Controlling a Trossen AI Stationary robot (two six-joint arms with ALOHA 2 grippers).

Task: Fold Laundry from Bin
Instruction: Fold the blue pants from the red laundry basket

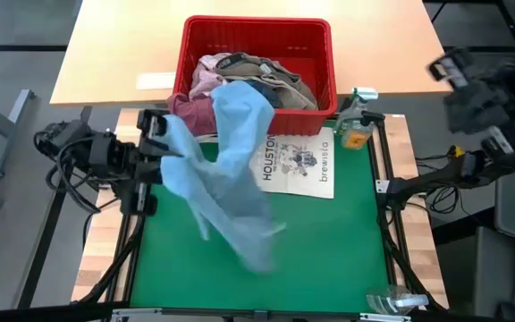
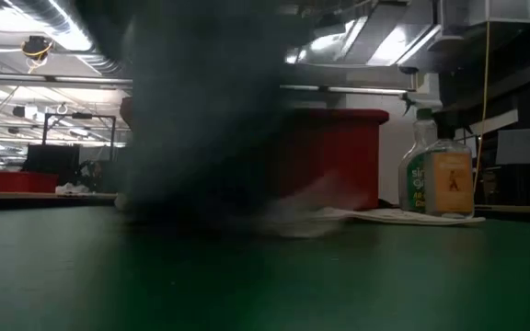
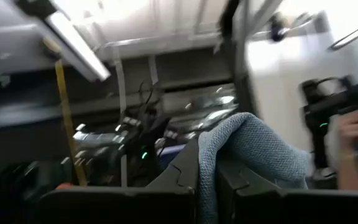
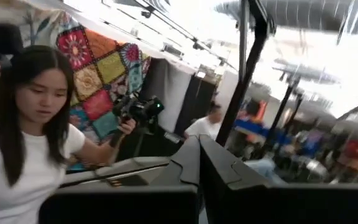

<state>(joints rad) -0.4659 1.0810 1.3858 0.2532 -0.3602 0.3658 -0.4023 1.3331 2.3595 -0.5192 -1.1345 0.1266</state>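
Hanging from the clenched left gripper [image 1: 161,134] at the table's left side, the light blue soft cloth garment [image 1: 226,174] trails diagonally toward the red slotted plastic bin [image 1: 257,40], far from the shut, empty right gripper [image 1: 445,67].

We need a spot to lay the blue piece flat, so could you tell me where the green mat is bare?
Bare green mat lies right of the hanging light blue garment, below the tote bag. A smaller patch sits lower left. It is crowded by the hanging garment and the left gripper.
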